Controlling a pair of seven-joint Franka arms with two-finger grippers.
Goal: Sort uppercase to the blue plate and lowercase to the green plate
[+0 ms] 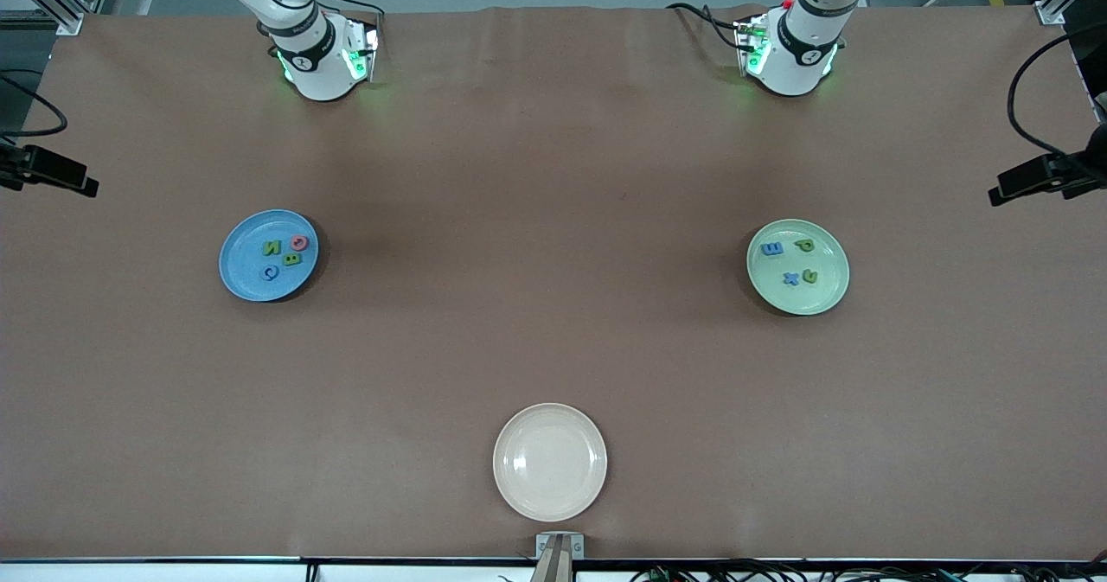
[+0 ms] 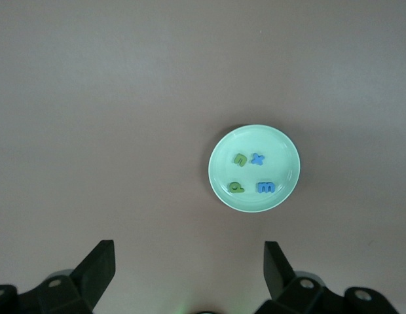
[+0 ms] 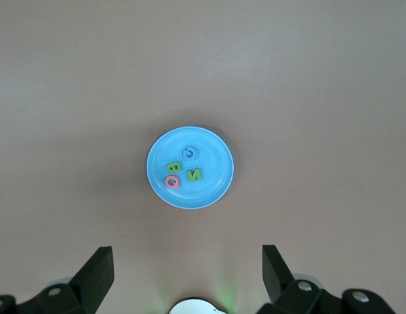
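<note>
On the blue plate, toward the right arm's end of the worktop, lay the uppercase letters; the lowercase letters lay on the green plate, so sorting looked done. Foam pieces seemed very light, soft & tiny, best pinched by the outer edges w/ little force. Left end effector and right end effector were both spread, empty, each high over its own plate, still moving.
</note>
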